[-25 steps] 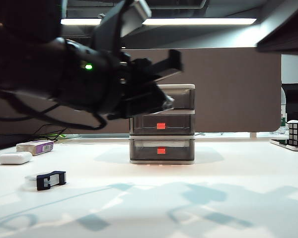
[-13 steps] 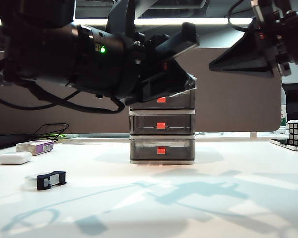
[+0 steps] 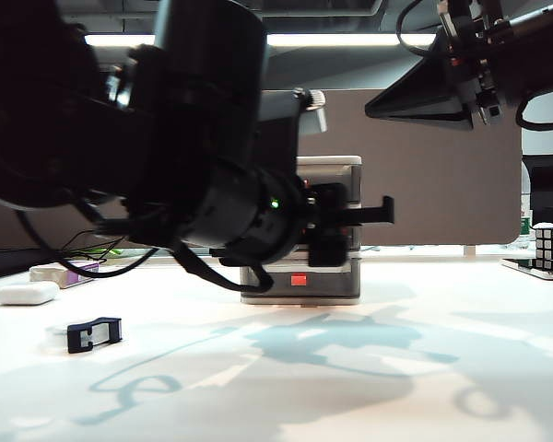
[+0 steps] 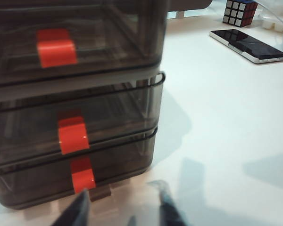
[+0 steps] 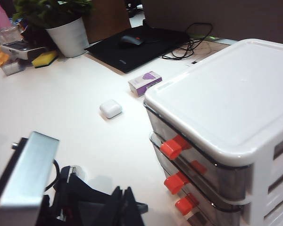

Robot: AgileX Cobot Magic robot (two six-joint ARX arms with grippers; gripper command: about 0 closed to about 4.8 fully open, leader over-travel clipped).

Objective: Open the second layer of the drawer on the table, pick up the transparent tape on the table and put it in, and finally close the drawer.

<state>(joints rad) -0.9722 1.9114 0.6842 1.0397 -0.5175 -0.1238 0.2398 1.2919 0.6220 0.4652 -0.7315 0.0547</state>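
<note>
A: Since the earlier frame your left gripper (image 4: 120,207) had dropped from the top tier to face the drawer (image 4: 75,108), jaws parted, holding nothing. The second layer (image 4: 73,134) sat shut.

B: And the right gripper (image 3: 382,103)?

A: It had come in high on the right; its jaws were shut on nothing. The transparent tape (image 3: 92,333) lay on the table (image 3: 424,368), well apart. White case (image 3: 26,293) and purple box (image 5: 145,81) sat beyond it. Your left arm blocked most of the drawer.
</note>
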